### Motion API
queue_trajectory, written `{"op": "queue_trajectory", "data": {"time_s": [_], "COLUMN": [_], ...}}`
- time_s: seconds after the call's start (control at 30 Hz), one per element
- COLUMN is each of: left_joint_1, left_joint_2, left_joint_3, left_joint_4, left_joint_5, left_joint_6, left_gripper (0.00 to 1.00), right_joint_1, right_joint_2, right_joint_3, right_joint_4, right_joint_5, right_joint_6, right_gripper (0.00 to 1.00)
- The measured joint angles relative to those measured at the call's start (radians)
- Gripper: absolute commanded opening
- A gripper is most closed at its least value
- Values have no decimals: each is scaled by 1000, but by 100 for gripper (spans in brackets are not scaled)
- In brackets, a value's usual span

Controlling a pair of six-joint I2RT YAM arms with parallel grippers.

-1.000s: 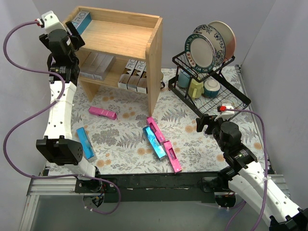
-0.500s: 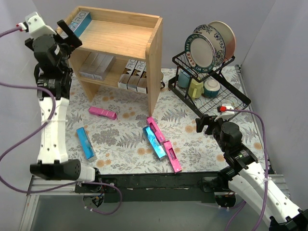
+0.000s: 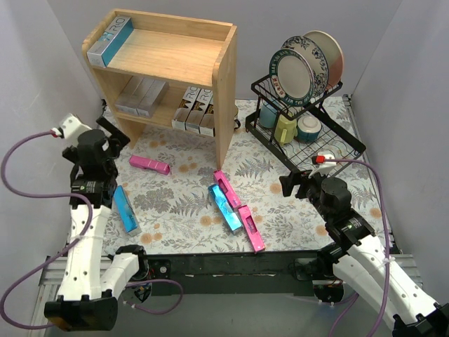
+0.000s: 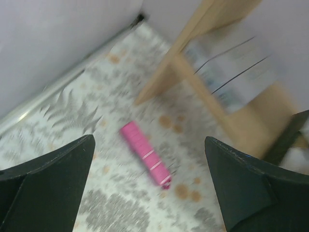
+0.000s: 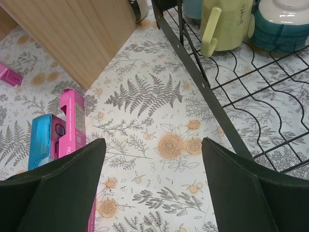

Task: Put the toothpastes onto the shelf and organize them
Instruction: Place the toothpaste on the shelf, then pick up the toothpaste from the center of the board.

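Your left gripper (image 3: 114, 137) hangs spread wide and empty by the left leg of the shelf (image 3: 226, 77). A pink carton (image 3: 149, 164) lies just right of it on the worktop (image 3: 182, 203). Your right gripper (image 3: 293, 184) gapes empty by the dish rack. The shelf top holds one silver-teal carton (image 3: 111, 38); the lower tier holds silver cartons (image 3: 140, 96) and brown-gold cartons (image 3: 195, 110).

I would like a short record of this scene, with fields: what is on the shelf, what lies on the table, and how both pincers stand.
shelf top: one silver-teal carton, at the left
shelf lower tier: silver cartons left, brown-gold cartons right
table: lone pink carton, lone blue carton, group of two pink and one blue
left pincer: open, empty, near the lone pink carton
right pincer: open, empty, beside the dish rack
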Motion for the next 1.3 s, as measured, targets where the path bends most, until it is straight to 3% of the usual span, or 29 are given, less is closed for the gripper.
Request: {"op": "queue_trajectory", "data": {"time_s": [0.2, 0.33, 0.67, 0.83, 1.0, 1.3], "left_joint_1": [0, 5, 111, 151, 151, 106], "left_joint_2": [13, 54, 203, 296, 336, 347], "left_joint_3": [-309, -427, -531, -531, -532, -531], "left_joint_4": [-34, -31, 46, 74, 79, 77], "left_joint_5": [-78, -115, -101, -14, 114, 255], "left_joint_6": [-100, -162, -210, -217, -210, -199], "left_gripper": [98, 98, 98, 98, 88, 80], "right_joint_1": [0, 0, 0, 0, 0, 0], "right_joint_2": [26, 28, 28, 25, 11, 6], "right_joint_3": [0, 0, -1, -1, -1, -1], "right_joint_4": [1, 1, 1, 1, 1, 0], "right_joint_5": [-30, -40, -47, -47, -47, -46], "right_joint_6": [0, 0, 0, 0, 0, 0], "right_gripper": [88, 88, 88, 88, 88, 88]}}
